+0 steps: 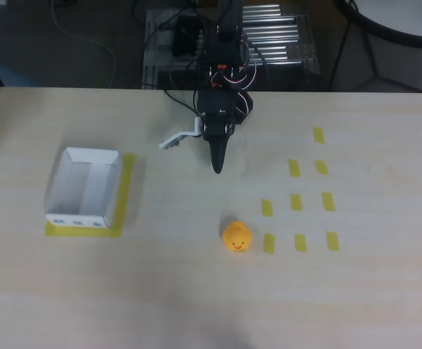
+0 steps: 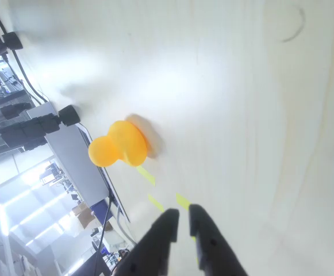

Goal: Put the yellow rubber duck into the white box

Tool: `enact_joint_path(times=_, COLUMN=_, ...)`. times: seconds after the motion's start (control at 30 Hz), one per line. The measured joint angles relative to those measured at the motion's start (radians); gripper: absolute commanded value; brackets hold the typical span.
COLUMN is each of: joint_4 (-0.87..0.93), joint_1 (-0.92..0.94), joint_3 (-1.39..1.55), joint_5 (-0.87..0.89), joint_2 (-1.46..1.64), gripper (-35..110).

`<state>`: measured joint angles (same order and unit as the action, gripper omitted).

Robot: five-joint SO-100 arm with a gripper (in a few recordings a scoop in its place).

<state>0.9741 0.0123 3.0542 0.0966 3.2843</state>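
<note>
Gripper (image 1: pixel 216 169) empty, fingers drawn nearly together with a thin slit between tips in the wrist view (image 2: pixel 183 214). Hangs over bare surface (image 1: pixel 196 291), pointing toward the near edge in the overhead view. No contact with anything.

Yellow rubber duck (image 1: pixel 237 236) ahead of the gripper tip and slightly right in the overhead view, near but apart. Upright, face toward the near edge. Same duck in the wrist view (image 2: pixel 119 144), beyond the fingertips and off to the left, unobstructed.

White box (image 1: pixel 83 187) well off to the left of the gripper in the overhead view, on a yellow tape rectangle (image 1: pixel 126 190). Open top, inside empty. Walls thin, upright; small blue-green marks on the near wall.

Yellow tape strips (image 1: pixel 296 202) in rows to the right of gripper and duck. Not part of the job.

Step in hand, by judgement: approach to the duck, before any grasp. Nothing of the task done yet: duck on the surface, box empty.

Next move calls for: opening the fingers wider than the duck body, reaching forward and slightly right, dropping so the fingers straddle it, then closing. Rounded rubber likely to squirt out of a shallow pinch; a grip low and centred looks safer. After that, lift clear of the box wall and carry left.
</note>
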Motion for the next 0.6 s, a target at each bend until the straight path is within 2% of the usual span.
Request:
enact_joint_path(times=0.17, joint_4=-0.074, joint_1=0.000, joint_3=-0.057, joint_5=-0.012, joint_2=-0.178, gripper=0)
enact_joint_path(times=0.33, joint_4=-0.037, joint_1=0.026, joint_3=-0.430, joint_5=-0.018, joint_2=-0.589, gripper=0)
enact_joint_path(times=0.6, joint_4=0.210, joint_1=0.029, joint_3=-1.164, joint_5=-0.120, joint_2=-1.138, gripper=33)
